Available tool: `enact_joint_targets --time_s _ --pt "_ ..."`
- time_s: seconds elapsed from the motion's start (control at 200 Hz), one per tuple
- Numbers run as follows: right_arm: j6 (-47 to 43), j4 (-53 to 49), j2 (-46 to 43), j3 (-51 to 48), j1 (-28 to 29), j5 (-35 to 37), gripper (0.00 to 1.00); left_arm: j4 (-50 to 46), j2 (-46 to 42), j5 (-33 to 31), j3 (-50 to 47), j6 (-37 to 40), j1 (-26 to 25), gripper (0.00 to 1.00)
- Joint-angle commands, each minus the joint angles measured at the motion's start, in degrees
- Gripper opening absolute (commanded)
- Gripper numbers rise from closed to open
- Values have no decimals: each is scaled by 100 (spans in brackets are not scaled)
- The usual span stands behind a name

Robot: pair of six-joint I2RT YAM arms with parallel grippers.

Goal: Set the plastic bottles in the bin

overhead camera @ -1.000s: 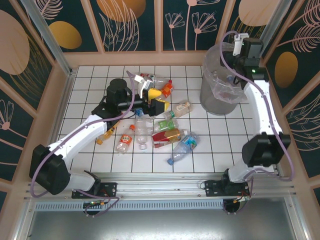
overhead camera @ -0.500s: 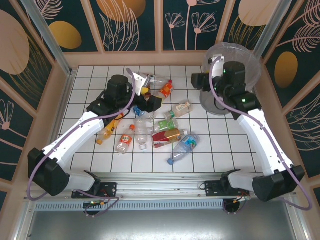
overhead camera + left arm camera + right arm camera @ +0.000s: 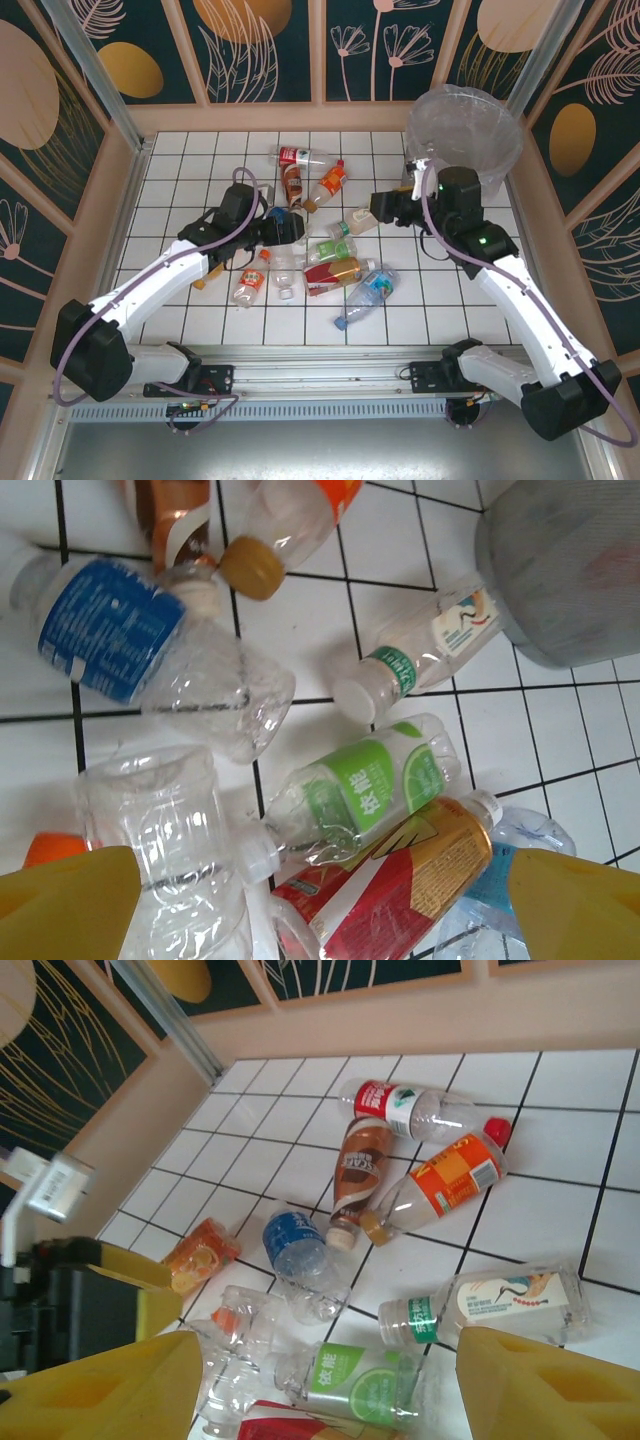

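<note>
One bin (image 3: pixel 480 110) stands at the far right corner of the tiled floor (image 3: pixel 180 170), with a clear bag folded over its rim.

There are two grippers. The right gripper (image 3: pixel 383 208) hangs just left of the bin. In its wrist view the yellow fingers are spread wide with nothing held between them. The left gripper (image 3: pixel 288 228) is farther left of the bin, low over the pile. Its jaws are also parted and empty.

Eleven plastic bottles (image 3: pixel 440 1180) can be counted in the top view. All lie on the floor left of the bin, outside it.
- **Nearest the bin:** one white-label bottle (image 3: pixel 362 217), just beside the right gripper.
- **Farther left, on the far side:** three in all, a red-label bottle (image 3: pixel 303 155), a brown bottle (image 3: pixel 292 185) and an orange-label bottle (image 3: pixel 330 180).
- **Left of the bin, on the near side:** three more, a green-label bottle (image 3: pixel 335 248), a red-and-gold bottle (image 3: pixel 333 276) and a pale blue bottle (image 3: pixel 370 290).
- **Farthest from the bin:** four, a blue-label bottle (image 3: pixel 110 630), a clear crushed bottle (image 3: pixel 285 272), an orange-capped bottle (image 3: pixel 250 283) and an orange bottle (image 3: pixel 210 272) partly hidden by the left arm.
</note>
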Motion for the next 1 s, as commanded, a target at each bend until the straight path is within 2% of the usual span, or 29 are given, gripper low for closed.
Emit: enact_joint_targets --time_s 0.0,0.13,0.205,0.31,0.47,0.796,0.996 --pt "-83 66 -128 150 39 -153 70 47 -15 -170 -8 -389 -25 94" --pt "-15 -162 -7 283 67 -756 71 -33 203 -353 -296 -630 -25 94" --pt "31 -191 -26 292 141 -876 72 -24 359 -412 -362 -753 -25 94" --pt "74 -259 -25 301 230 -881 72 98 615 -261 -419 -834 -25 89" --pt "75 -288 -14 194 328 -778 72 163 946 -430 -461 -741 -25 84" --pt "173 -200 53 34 446 -730 72 283 1581 -614 -249 -503 -25 76" --pt "181 -183 96 48 494 -681 72 239 1916 -725 -72 -322 -25 76"
